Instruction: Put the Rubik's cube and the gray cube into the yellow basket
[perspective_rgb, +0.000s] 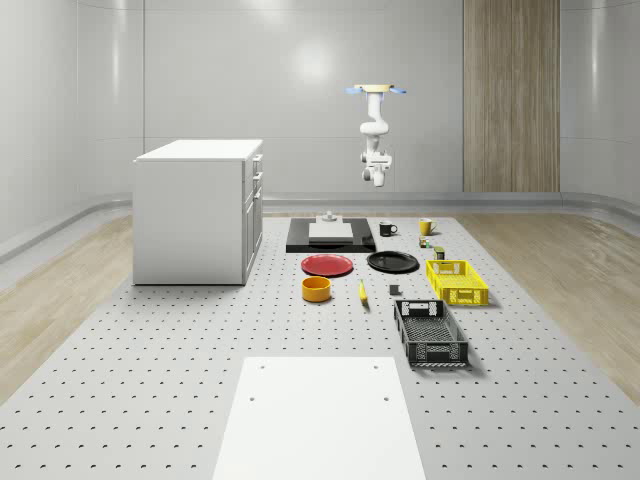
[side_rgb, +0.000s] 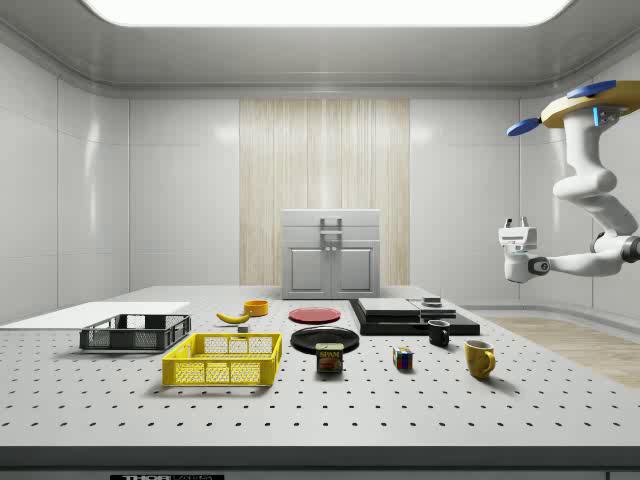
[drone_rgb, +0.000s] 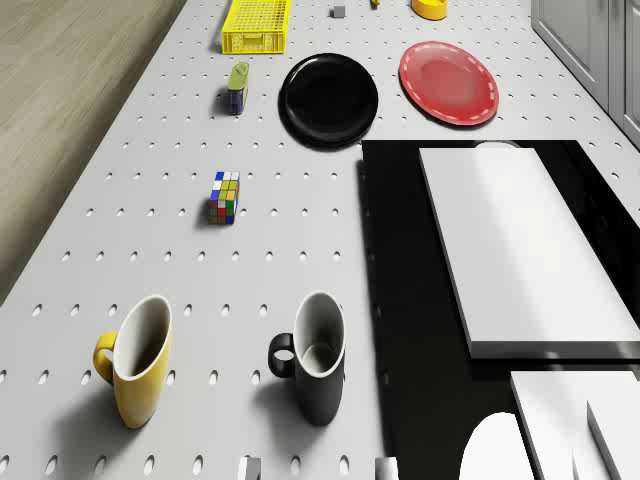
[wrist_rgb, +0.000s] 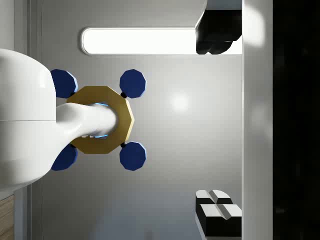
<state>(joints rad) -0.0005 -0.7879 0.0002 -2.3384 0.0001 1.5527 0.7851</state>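
The drone (perspective_rgb: 377, 90) hovers high above the far end of the perforated table (perspective_rgb: 180, 350), over the black platform (perspective_rgb: 330, 240) and the two mugs, with its arm folded beneath it so that the gripper (side_rgb: 516, 232) hangs well clear of every object; nothing is being carried. In the wrist view the two fingers (wrist_rgb: 218, 210) appear at opposite edges with a wide gap between them, so the gripper is spread apart and empty, a posture suited to an approach rather than a transport. The Rubik's cube (drone_rgb: 224, 197) rests on the table surface between the yellow mug (drone_rgb: 135, 358) and the small tin can (drone_rgb: 237, 87), apart from both. The yellow basket (perspective_rgb: 456, 281) stands farther along the same side of the table, beyond the can, beside the black plate (drone_rgb: 329, 99); no cube can be made out inside it in the side view. The gray cube (perspective_rgb: 394, 291) lies just behind the yellow basket in the side view, near the banana (perspective_rgb: 362, 292). Neither cube is yet in the yellow basket, so the task appears to be at its opening stage. Because the Rubik's cube is the nearer target and stands free of its neighbours, a descent onto it seems the likely next step, with the open basket top allowing release from above.
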